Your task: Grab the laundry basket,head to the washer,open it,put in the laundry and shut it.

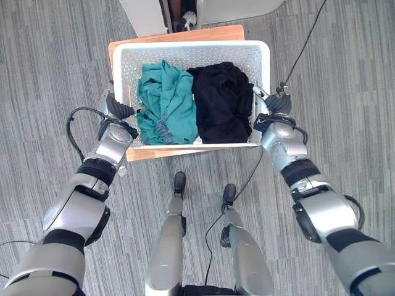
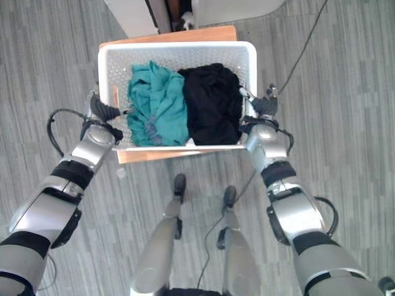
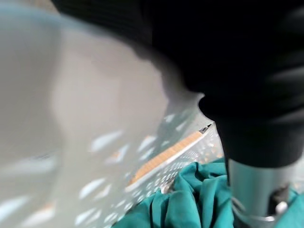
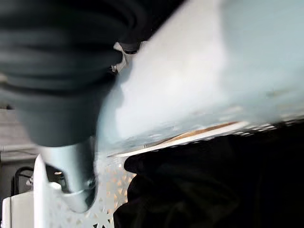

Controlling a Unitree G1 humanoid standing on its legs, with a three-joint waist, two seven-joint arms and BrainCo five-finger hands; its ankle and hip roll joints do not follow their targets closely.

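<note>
A white perforated laundry basket [image 1: 191, 45] rests on a low wooden stand [image 1: 162, 152] straight ahead. Inside it lie a teal garment [image 1: 163, 102] on the left and a black garment [image 1: 222, 102] on the right. My left hand [image 1: 117, 111] is open around the basket's left rim; in its wrist view the thumb [image 3: 251, 190] reaches inside over the teal garment [image 3: 199, 204], with the rim [image 3: 109, 118] beside it. My right hand [image 1: 274, 105] is open around the right rim, its thumb [image 4: 71, 175] inside by the black garment [image 4: 213, 185].
Grey striped carpet [image 1: 55, 68] lies all round the stand. Behind the stand, at the top of the view, stand a white panel [image 1: 145, 15] and a pale grey rounded object [image 1: 234, 7].
</note>
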